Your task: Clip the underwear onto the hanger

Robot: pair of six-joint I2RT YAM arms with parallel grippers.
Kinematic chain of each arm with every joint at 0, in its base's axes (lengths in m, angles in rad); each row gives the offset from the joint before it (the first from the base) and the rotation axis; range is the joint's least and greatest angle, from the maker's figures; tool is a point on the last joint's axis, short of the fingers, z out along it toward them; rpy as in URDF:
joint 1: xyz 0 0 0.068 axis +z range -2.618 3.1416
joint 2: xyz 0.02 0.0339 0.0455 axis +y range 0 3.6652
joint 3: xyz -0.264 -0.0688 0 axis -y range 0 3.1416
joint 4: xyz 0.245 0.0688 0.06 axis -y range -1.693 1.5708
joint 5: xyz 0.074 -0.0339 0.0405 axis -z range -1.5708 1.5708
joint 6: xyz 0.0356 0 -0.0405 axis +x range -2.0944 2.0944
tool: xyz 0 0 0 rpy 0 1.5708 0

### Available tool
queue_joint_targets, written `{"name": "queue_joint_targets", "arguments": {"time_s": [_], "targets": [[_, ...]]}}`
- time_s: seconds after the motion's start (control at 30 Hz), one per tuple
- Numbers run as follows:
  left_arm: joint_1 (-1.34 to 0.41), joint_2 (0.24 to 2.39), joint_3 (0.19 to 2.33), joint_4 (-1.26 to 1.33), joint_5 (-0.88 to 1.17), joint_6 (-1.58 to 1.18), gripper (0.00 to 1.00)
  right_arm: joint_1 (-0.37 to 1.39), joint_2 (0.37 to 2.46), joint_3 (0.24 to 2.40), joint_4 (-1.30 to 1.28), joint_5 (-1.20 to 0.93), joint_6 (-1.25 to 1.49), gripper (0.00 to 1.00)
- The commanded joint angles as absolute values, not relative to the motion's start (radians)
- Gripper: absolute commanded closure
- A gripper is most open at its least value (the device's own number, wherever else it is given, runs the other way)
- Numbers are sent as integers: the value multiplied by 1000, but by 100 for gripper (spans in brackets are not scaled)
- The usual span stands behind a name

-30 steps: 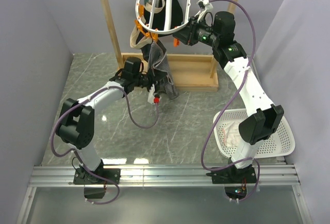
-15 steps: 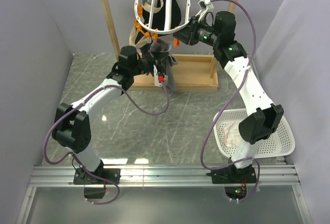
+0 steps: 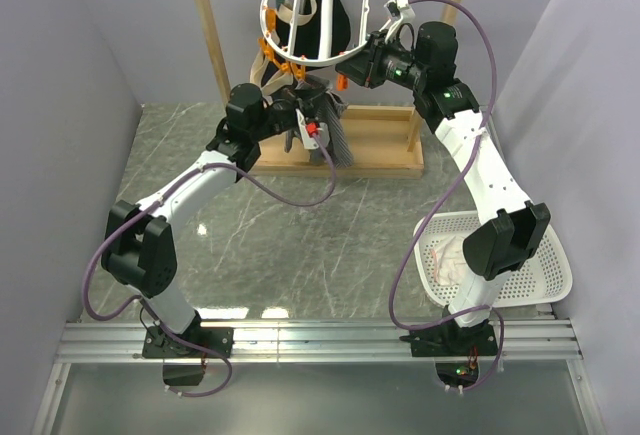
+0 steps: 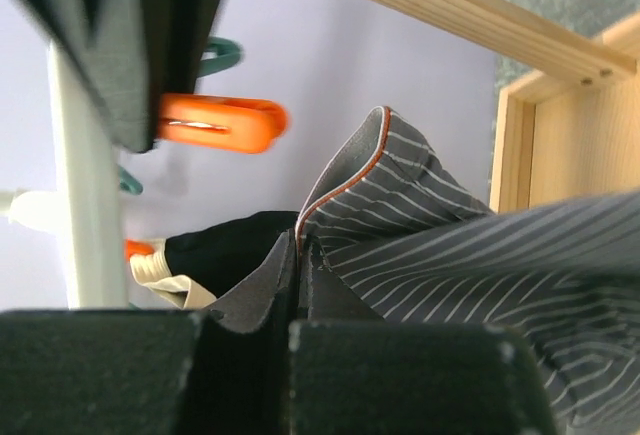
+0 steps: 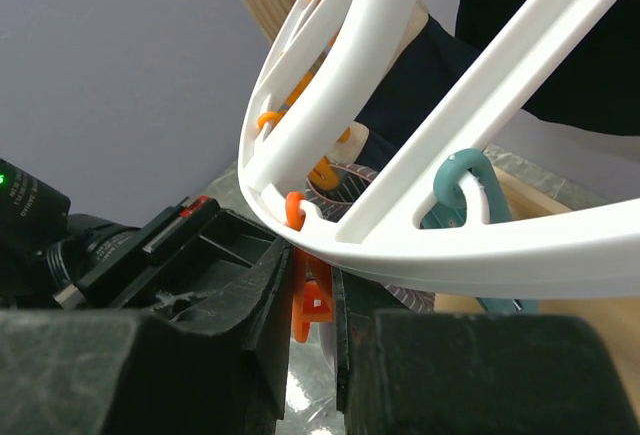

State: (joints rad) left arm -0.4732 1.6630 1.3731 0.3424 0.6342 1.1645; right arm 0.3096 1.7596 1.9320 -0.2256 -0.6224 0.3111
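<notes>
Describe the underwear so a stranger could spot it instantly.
Find the wooden frame at the back and its white ring hanger. Just below, the left tool pinches the underwear: grey with fine stripes, unlike the plain black garment above.

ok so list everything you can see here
underwear: one, grey striped, held up beside the hanger
hanger: one, white ring, hung in the wooden frame
orange clothespin: one, under the hanger rim
other clothespins: several, orange and teal, on the hanger
dark garment: one, black, on the hanger
cream cloth: one, on the hanger
wooden frame: one, pale, far table edge
basket: one, white, right side, pale cloth inside
table: one, grey marble
left gripper: black, shut on the underwear
right gripper: black, shut on the orange clothespin
</notes>
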Motion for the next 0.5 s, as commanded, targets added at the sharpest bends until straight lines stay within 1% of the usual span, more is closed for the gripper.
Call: {"name": "queue_joint_targets", "arguments": {"time_s": [0.0, 0.2, 0.47], "targets": [[-477, 1641, 1434, 422, 615, 1042, 100, 305, 1769, 1948, -156, -627, 316, 100], [-477, 1646, 1443, 443, 603, 977, 100, 305, 1770, 1945, -146, -623, 319, 100], [-476, 1657, 1476, 411, 601, 914, 100, 305, 1760, 1911, -114, -617, 325, 100]]}}
